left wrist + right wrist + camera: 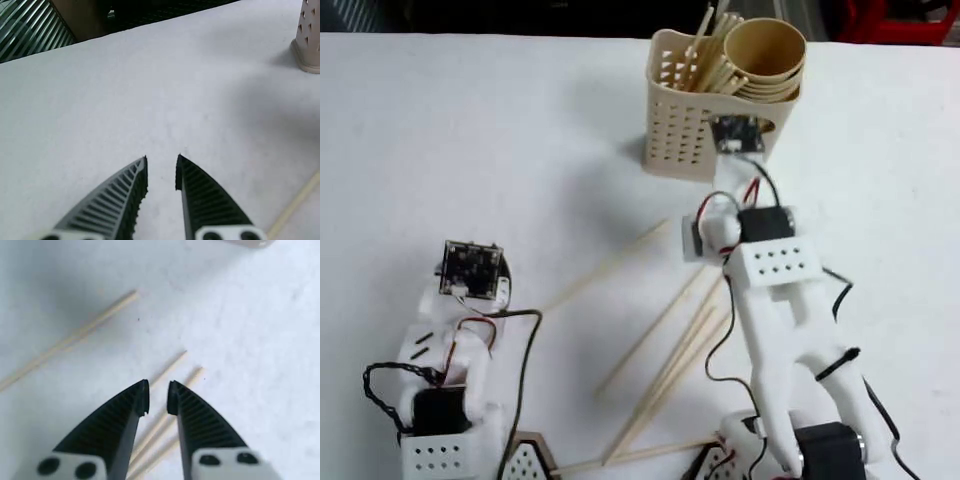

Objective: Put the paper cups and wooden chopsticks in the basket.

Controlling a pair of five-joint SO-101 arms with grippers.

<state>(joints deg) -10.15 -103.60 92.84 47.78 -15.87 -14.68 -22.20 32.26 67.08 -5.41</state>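
The cream basket (675, 130) stands at the back of the table and holds stacked paper cups (765, 50) and several wooden chopsticks (705, 50). Loose chopsticks (670, 360) lie fanned on the table in front of it, with one apart (610, 265) to their left. My right gripper (157, 385) hovers narrowly open and empty just above the far ends of the fanned chopsticks (192, 375); the lone chopstick (75, 335) lies beyond it. My left gripper (161, 159) is narrowly open over bare table, holding nothing.
The right arm (770, 270) stretches from the front edge toward the basket, covering part of the table. The left arm (460, 330) sits at the front left. Another chopstick (640, 452) lies along the front edge. A basket corner (307, 35) shows far off.
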